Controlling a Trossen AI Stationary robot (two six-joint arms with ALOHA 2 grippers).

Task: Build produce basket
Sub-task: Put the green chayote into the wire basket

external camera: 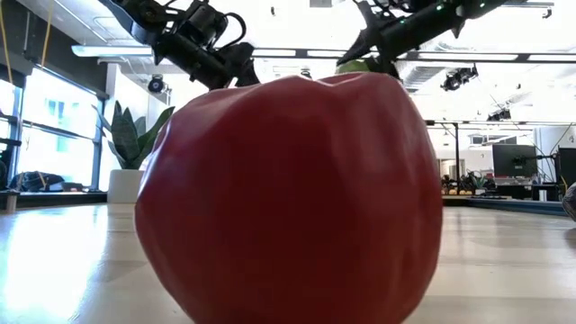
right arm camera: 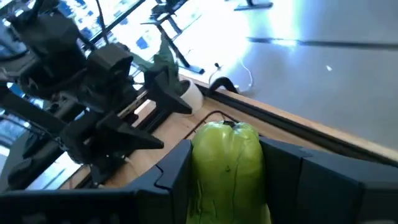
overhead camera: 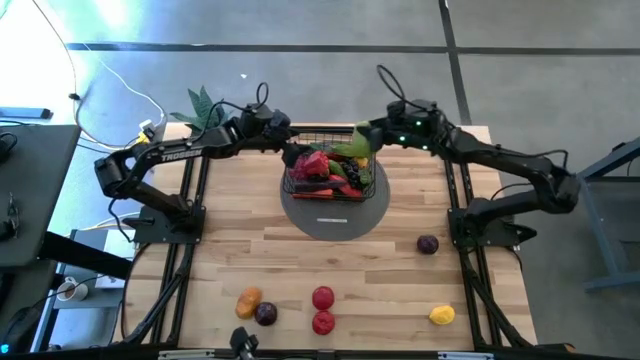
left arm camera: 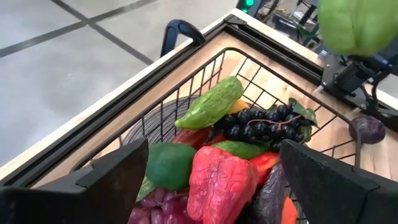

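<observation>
The black wire basket (overhead camera: 372,180) stands on a grey round disc (overhead camera: 335,222) at the table's far middle. It holds produce: a long green vegetable (left arm camera: 211,102), dark grapes (left arm camera: 264,124) and a red pepper (left arm camera: 221,177). My left gripper (left arm camera: 211,155) hovers open over the basket's far left corner, touching nothing. Over the far right corner, my right gripper (right arm camera: 227,155) is shut on a green pepper (overhead camera: 352,147). More produce lies loose near the front edge, and a big red fruit (external camera: 288,198) fills the low view. My right gripper pinches the green pepper's two opposite sides (right arm camera: 199,168) between its two fingers. The fingers reach in from the table's right, slanting a little downward. The pepper's stem end (right arm camera: 227,126) points away from the wrist. The pepper is lifted clear above the basket's far right corner.
On the near half of the table lie a purple fruit (overhead camera: 427,244), an orange one (overhead camera: 248,299), a dark purple one (overhead camera: 265,314), two red ones (overhead camera: 322,297) and a yellow one (overhead camera: 441,315). A spiky potted plant (overhead camera: 203,105) stands at the far left corner.
</observation>
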